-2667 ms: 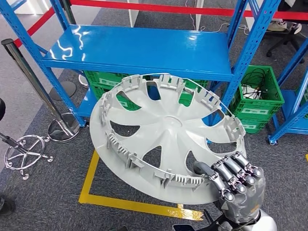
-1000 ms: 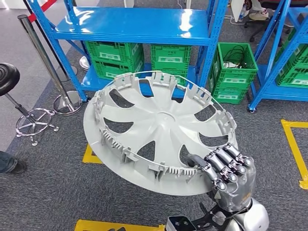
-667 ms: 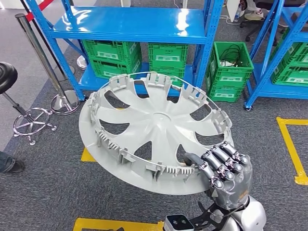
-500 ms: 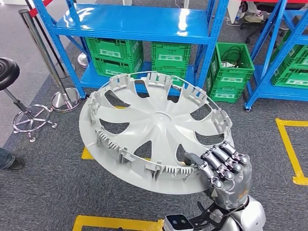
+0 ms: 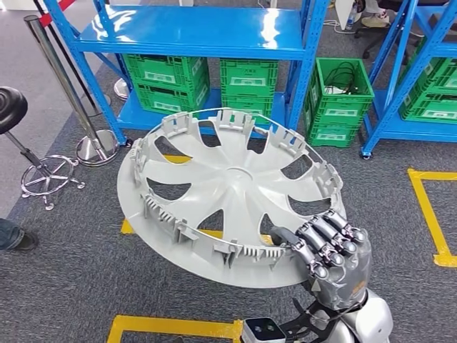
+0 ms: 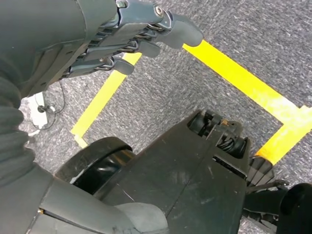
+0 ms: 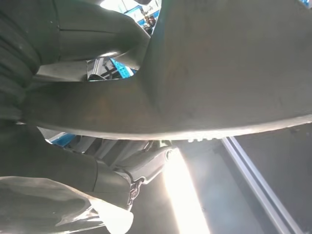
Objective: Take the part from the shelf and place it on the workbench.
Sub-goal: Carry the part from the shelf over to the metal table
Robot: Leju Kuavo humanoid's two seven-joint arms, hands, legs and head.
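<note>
The part is a large grey plastic wheel cover (image 5: 231, 189), held nearly flat in front of me with its ribbed inner side up. My right hand (image 5: 331, 254) grips its near right rim, fingers curled over the edge. In the right wrist view the cover's rim (image 7: 228, 73) runs close past the camera with my thumb (image 7: 92, 34) against it. My left hand (image 6: 121, 34) hangs beside my body over the floor, fingers loosely extended and holding nothing.
A blue shelf rack (image 5: 199, 32) stands ahead with green crates (image 5: 167, 78) beneath it, and another green crate (image 5: 337, 100) to the right. A steel post (image 5: 64, 82) and a stool (image 5: 16, 114) stand left. Yellow tape (image 5: 428, 214) marks the grey carpet. A person's shoe (image 5: 13, 236) is at the left edge.
The whole scene has shifted: the shelf has dropped back and slid left as I moved away from it. The wheel cover stays held in my right hand in the same pose.
</note>
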